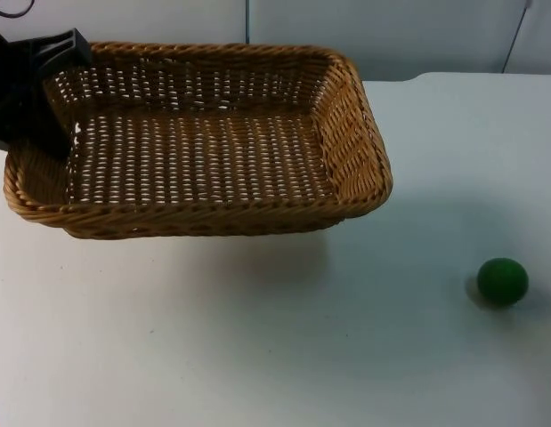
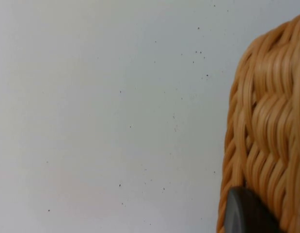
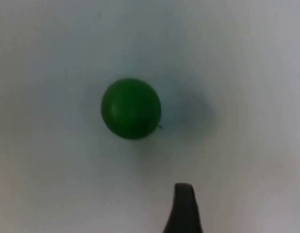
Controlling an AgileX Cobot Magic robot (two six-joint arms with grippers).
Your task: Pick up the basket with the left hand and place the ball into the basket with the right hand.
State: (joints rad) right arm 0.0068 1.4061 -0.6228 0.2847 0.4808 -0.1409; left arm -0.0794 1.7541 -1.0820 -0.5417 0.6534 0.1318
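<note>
The left claw [image 1: 57,98], black, sits at the upper left of the top view and is closed on the left end wall of the rectangular woven wicker basket [image 1: 199,142]. In the left wrist view 1 black fingertip [image 2: 246,213] lies flat against the outer weave of the basket wall [image 2: 266,136], with the white surface [image 2: 106,116] behind it.

The basket is held clear of the white surface [image 1: 257,356]: in the top view a soft shadow lies below its near long wall, apart from the wall itself. The basket occupies the upper left and upper centre of the top view. Its long axis runs left to right. Its open mouth faces up and its interior holds nothing.

The small green round ball [image 1: 502,281] rests on the surface at the lower right of the top view, well apart from the basket, with a faint shadow around its base.

The right claw [image 3: 184,213] hangs above the surface near the ball [image 3: 131,108]. 1 black fingertip [image 3: 183,206] is well above the ball and does not touch it. How far the right claw is spread cannot be told from these views. It has hold of nothing.

A grey partition wall [image 1: 373,36] closes the far edge of the surface at the top of the top view.
</note>
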